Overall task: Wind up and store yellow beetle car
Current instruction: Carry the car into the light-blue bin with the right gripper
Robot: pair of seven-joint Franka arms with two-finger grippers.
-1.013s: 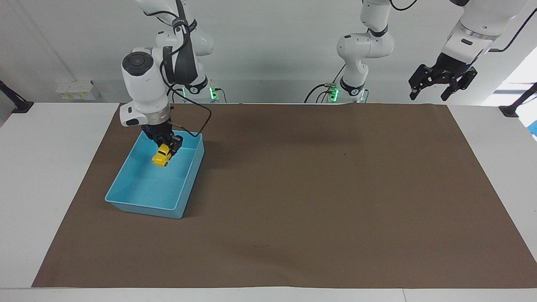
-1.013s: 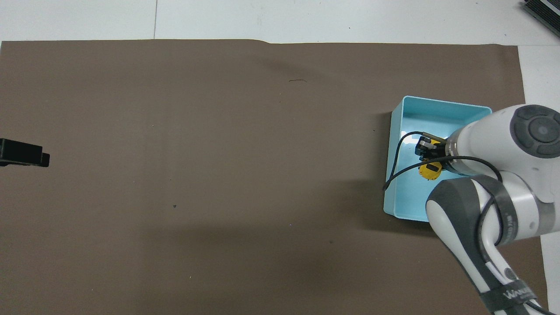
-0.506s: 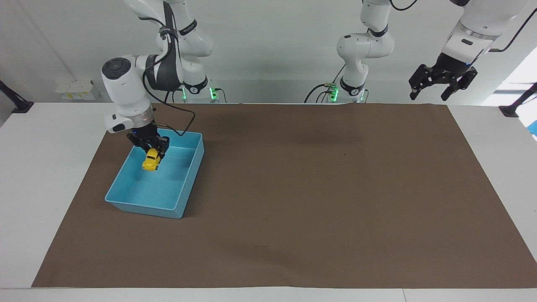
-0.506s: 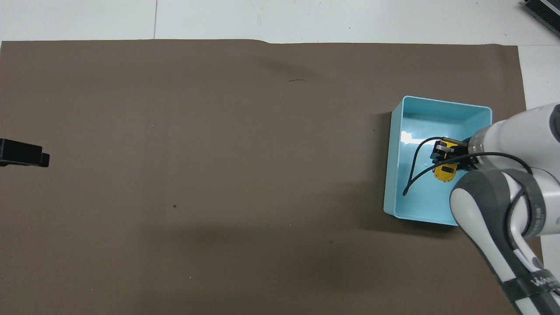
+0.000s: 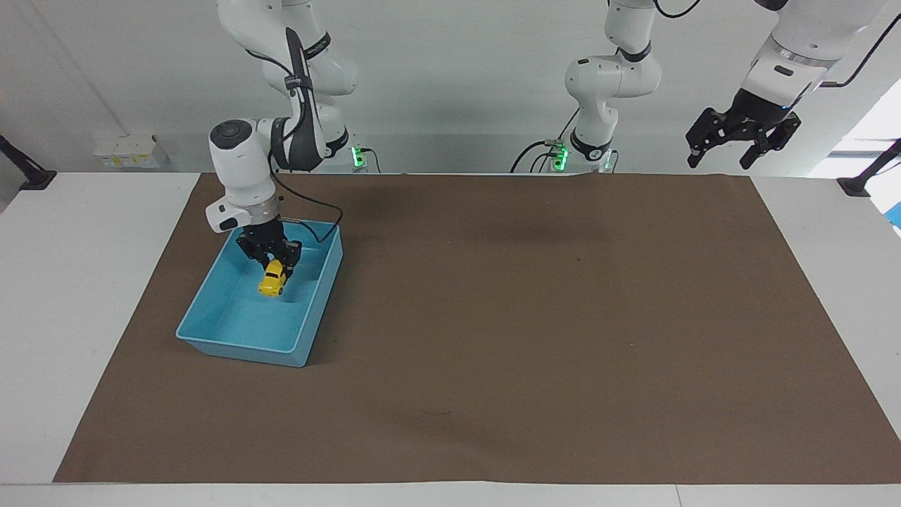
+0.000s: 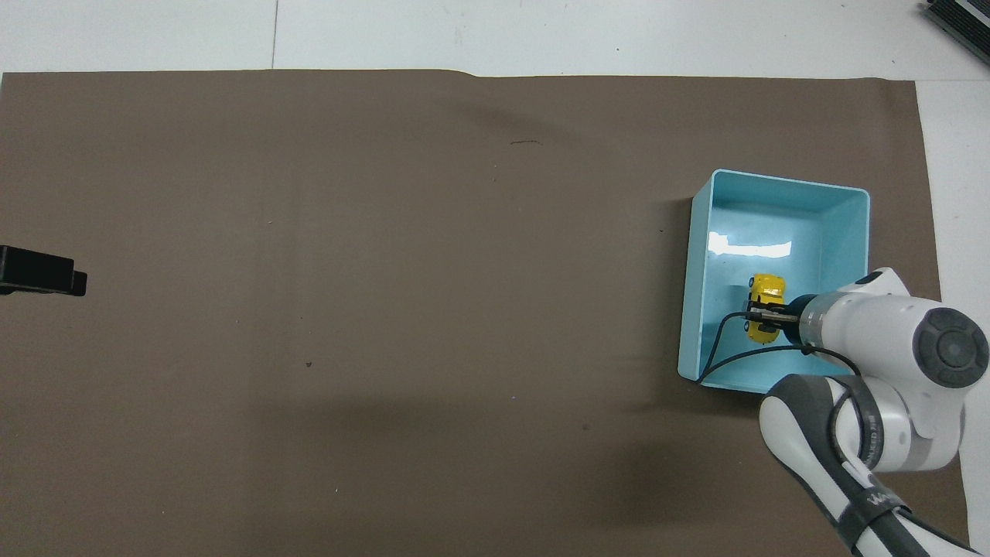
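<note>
Tray (image 5: 211, 338) at the facing view's left takes the yellow beetle car (image 5: 271, 280), clamped low inside it by the right claw (image 5: 273, 262), apparently for storing. At the upper right the left claw (image 5: 726, 156) waits, spread apart, above the table (image 5: 493, 338).

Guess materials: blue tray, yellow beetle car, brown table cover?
blue tray: likely moulded plastic, glossy; a bright glare patch on its floor, thin even walls, rounded corners.
yellow beetle car: painted metal or hard plastic, cannot tell which; smooth, saturated yellow shell. It is in the right gripper, over the tray.
brown table cover: matte paper or thin board, probably; no glare, faint creases.
</note>
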